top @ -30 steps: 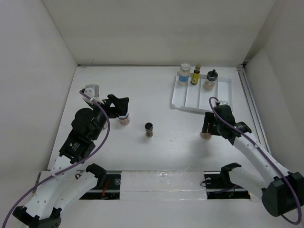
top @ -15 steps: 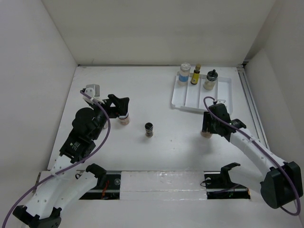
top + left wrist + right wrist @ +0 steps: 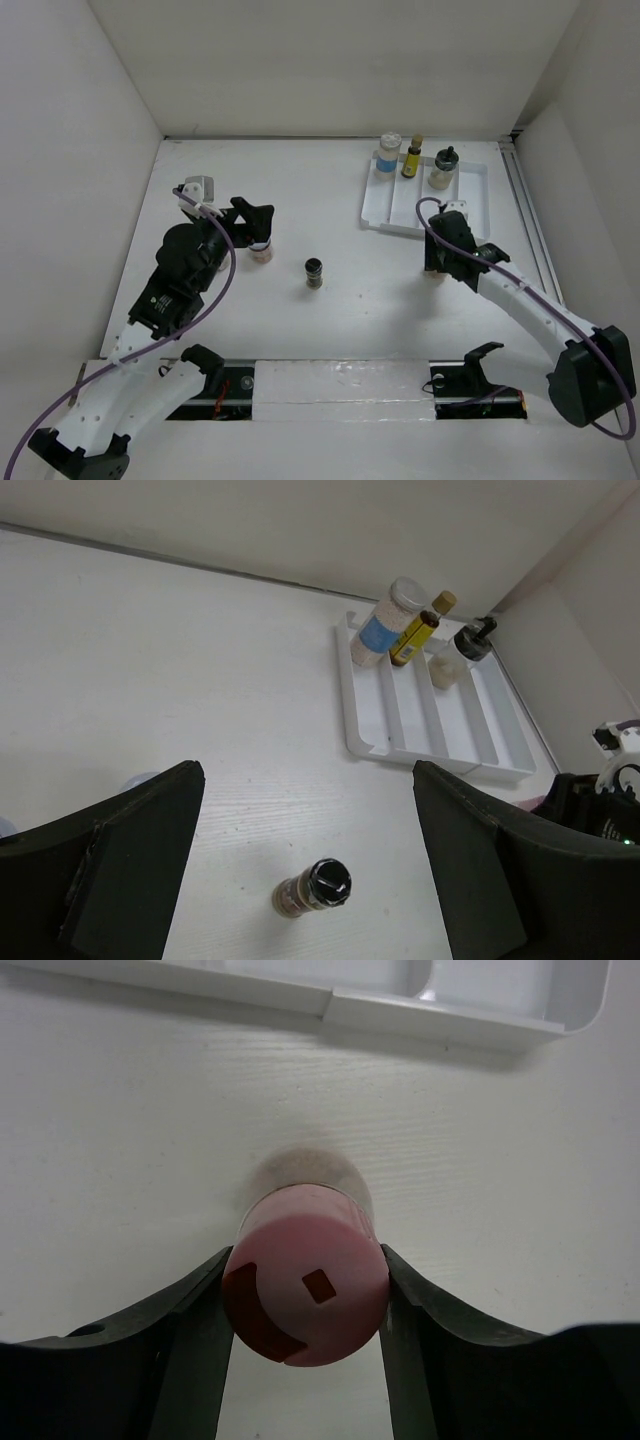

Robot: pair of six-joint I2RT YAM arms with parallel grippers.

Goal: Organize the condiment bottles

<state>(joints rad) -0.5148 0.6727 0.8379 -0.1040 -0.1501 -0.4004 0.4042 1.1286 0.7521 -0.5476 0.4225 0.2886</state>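
Note:
A blue-labelled white-lidded jar, a slim amber bottle and a black-capped jar stand at the far end of the white divided tray. My right gripper is shut on a pink-lidded beige jar just in front of the tray's near edge; the top view hides that jar. My left gripper is open above a white-lidded jar. A black-capped jar stands alone mid-table. It also shows between my open left fingers in the left wrist view.
White walls close in the table on the left, back and right. A rail runs along the right side beside the tray. The tray's near compartments hold nothing.
My right gripper has closed on the pink-lidded jar just in front of the tray. The left arm has barely shifted.

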